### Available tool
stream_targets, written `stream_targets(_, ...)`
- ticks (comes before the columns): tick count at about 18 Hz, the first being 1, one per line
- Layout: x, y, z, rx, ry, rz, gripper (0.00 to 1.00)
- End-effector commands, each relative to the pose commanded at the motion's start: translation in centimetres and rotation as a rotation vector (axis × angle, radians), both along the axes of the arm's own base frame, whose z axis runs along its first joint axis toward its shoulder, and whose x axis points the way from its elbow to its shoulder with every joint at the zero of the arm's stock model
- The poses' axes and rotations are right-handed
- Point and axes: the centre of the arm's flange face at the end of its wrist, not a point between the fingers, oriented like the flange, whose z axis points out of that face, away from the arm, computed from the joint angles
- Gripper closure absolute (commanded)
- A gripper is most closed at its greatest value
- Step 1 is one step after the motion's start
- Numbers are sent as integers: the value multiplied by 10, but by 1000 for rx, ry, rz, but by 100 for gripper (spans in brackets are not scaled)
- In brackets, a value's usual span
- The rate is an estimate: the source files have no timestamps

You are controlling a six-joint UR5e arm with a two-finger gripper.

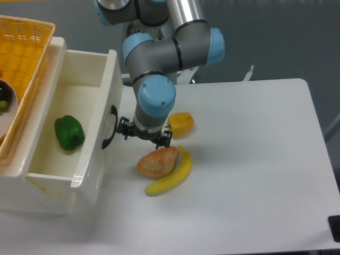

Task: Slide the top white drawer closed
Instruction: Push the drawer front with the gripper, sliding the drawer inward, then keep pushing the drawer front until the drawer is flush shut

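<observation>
Camera view: the top white drawer (pixel 58 133), pulled out with a green pepper (pixel 69 133) inside, is seen just left of the gripper (pixel 144 136), whose jaws, empty, are wide open, beside the dark handle (pixel 109 127).

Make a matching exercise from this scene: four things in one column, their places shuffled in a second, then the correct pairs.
Things:
1. green pepper
2. banana
3. orange woven basket
4. tool

Places:
A. above the cabinet, at the far left
B. on the table beside the pastry
C. next to the dark handle of the top white drawer
D. inside the open drawer

Pairs: 1-D, 2-B, 3-A, 4-C
</observation>
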Motion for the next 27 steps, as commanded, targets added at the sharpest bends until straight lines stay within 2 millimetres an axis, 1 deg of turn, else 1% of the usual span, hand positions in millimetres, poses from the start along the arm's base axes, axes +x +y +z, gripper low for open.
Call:
stream_targets(5,4,0,3,8,-3,-3,0)
stream_targets(7,11,3,7,11,2,-13,0)
stream_targets(9,13,3,7,11,3,-12,0)
stream_targets(10,13,3,7,10,5,-12,0)
stream_targets(12,19,6,7,8,7,-23,0)
stream_targets(17,21,7,6,4,9,-28,0)
stream_targets(19,29,10,6,4,11,-42,0)
stream_targets(22,29,11,6,3,13,-29,0)
stream_targets(25,37,15,6,3,14,-40,0)
stream_targets(27,39,15,6,2,13,-41,0)
